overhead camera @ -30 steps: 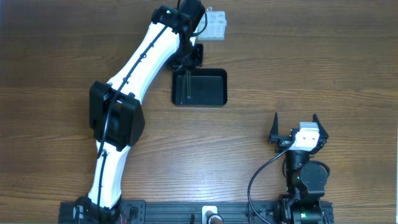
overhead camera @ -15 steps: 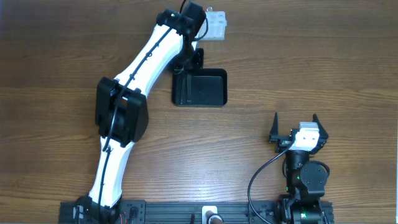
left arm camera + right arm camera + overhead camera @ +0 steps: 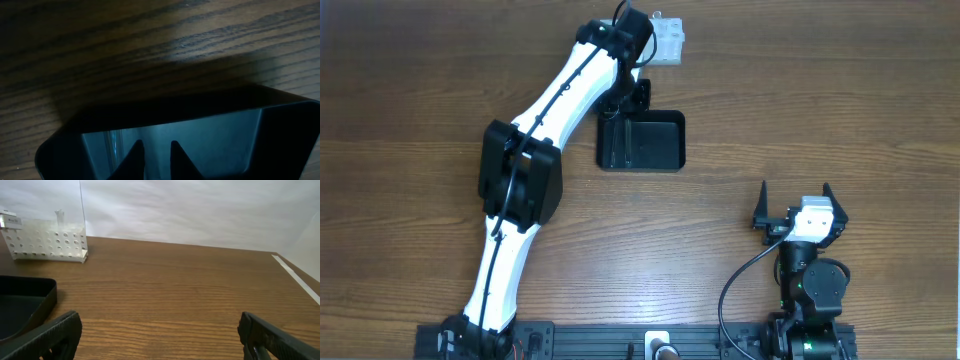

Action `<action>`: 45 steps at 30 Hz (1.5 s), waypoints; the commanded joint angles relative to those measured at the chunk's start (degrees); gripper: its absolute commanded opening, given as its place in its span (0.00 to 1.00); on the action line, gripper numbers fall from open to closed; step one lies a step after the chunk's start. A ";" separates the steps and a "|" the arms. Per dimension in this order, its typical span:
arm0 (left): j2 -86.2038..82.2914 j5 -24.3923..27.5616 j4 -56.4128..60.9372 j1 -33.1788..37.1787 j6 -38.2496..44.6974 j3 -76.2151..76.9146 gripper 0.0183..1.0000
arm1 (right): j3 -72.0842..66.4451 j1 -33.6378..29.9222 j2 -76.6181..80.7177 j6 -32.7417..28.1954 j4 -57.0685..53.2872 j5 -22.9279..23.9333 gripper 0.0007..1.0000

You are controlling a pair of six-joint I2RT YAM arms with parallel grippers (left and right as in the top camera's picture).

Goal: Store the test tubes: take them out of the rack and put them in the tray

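The black tray (image 3: 665, 158) lies at the upper middle of the table, and a clear test tube (image 3: 628, 142) rests along its left side. Just beyond it stands the white perforated rack (image 3: 667, 42). My left gripper (image 3: 632, 98) hangs over the tray's far left corner. In the left wrist view the left gripper (image 3: 155, 147) is slightly open with nothing between its fingers, and the tube (image 3: 112, 145) lies beside them inside the tray (image 3: 280, 130). My right gripper (image 3: 794, 212) rests wide open near its base. The right wrist view shows the rack (image 3: 47, 242) with one tube (image 3: 59, 216) upright in it.
Bare wooden table surrounds the tray and rack. A corner of the tray (image 3: 25, 300) shows in the right wrist view, to the left of the right gripper (image 3: 160, 342). A white wall rises behind the table's far edge.
The left arm has shifted slightly away from its base, toward the rack, and its elbow has swung right. The right arm has not moved.
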 commanded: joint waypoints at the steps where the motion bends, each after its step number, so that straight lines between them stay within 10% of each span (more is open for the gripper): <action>1: 2.32 0.79 0.24 -0.11 -0.79 0.74 0.02 | -0.31 0.31 -0.52 -0.07 -0.22 -0.28 0.99; 40: -5.11 2.05 1.90 -0.22 -0.79 0.76 0.22 | -0.31 0.31 -0.52 -0.07 -0.24 -0.28 0.99; 45: -12.04 0.55 1.95 -0.22 -0.79 0.76 0.42 | -0.31 0.31 -0.52 -0.07 -0.22 -0.28 0.99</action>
